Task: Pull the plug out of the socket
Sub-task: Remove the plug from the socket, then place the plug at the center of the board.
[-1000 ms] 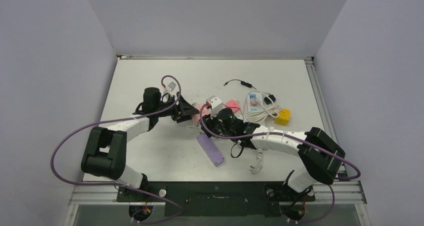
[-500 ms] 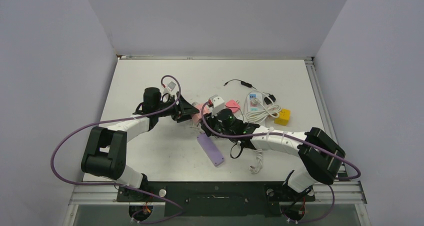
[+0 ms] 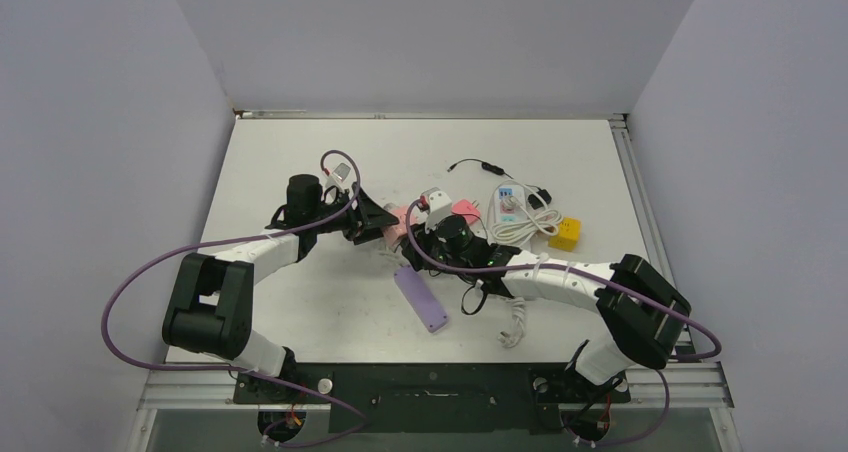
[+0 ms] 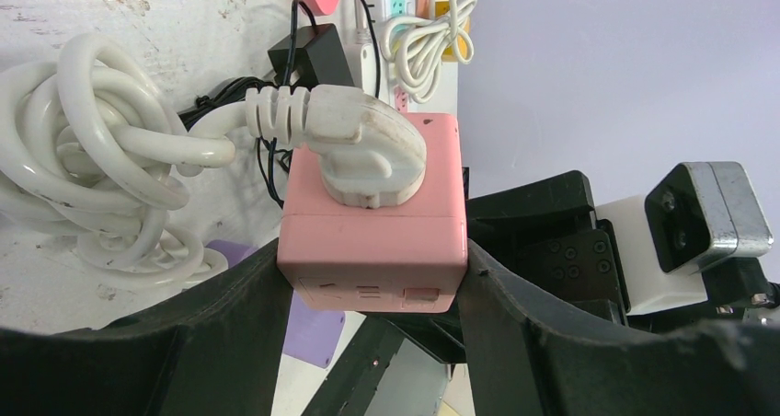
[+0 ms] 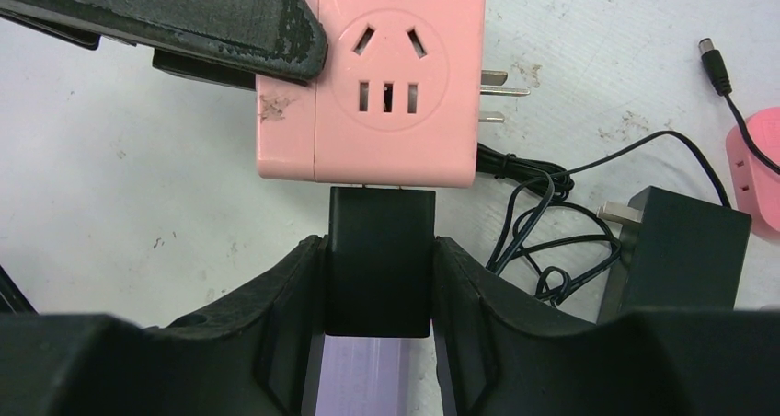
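Clamps pink socket cube in left gripper, black plug in right gripper; could slip off plug if pulled askew.

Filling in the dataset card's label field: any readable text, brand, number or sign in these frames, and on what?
No text can be read.
pink socket cube: plain faces, only outlet slots, no print.
white plug, black plug: no markings visible.
white power strip: blue patch, too small to read.
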`<state>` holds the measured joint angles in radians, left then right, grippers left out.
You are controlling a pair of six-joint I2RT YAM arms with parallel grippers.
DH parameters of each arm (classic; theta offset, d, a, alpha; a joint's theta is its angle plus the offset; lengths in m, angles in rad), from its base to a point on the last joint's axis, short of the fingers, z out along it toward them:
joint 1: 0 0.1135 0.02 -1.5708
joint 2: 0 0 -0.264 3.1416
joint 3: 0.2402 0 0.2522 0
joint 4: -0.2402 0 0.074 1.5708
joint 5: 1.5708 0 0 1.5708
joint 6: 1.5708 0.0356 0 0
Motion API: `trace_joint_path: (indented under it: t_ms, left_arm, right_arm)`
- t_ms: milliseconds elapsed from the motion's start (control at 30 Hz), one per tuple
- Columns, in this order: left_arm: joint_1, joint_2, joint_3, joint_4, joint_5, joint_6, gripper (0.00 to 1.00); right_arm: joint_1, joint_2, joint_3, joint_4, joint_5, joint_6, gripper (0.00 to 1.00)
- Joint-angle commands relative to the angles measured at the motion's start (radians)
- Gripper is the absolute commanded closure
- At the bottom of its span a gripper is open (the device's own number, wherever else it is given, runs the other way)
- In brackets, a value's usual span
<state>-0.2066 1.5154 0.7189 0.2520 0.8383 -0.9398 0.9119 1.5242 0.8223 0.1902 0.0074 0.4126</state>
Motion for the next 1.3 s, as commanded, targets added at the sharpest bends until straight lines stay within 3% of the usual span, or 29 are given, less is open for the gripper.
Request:
trace_joint_path:
  t_ms: [0, 267, 433, 733, 867, 1033, 1267]
  left_arm:
    - [0.050, -0.017, 0.031, 0.055, -0.089, 0.075, 1.00]
    - [0.061, -0.021, 0.030, 0.053, -0.090, 0.075, 1.00]
    - [0.063, -0.023, 0.027, 0.054, -0.092, 0.075, 1.00]
    - [0.064, -0.027, 0.027, 0.055, -0.090, 0.075, 1.00]
    - [0.063, -0.035, 0.027, 0.063, -0.082, 0.075, 1.00]
    - [0.057, -0.062, 0.029, 0.061, -0.080, 0.091, 1.00]
    - [0.044, -0.071, 0.039, 0.049, -0.074, 0.113, 1.00]
  right_arm:
    - [-0.009, -0.100, -0.014, 0.068, 0.077, -0.066, 0.95]
    - [0.094, -0.195, -0.077, 0.150, -0.046, -0.227, 0.95]
    - [0.102, -0.194, -0.076, 0.137, -0.011, -0.207, 0.95]
    - [0.098, -0.202, -0.054, 0.085, 0.183, -0.147, 0.95]
    - [0.002, -0.186, -0.007, -0.019, 0.239, -0.096, 0.95]
    - [-0.218, -0.065, 0.052, -0.095, 0.054, -0.067, 0.95]
    - [-0.275, 0.098, 0.125, -0.090, -0.052, -0.100, 0.90]
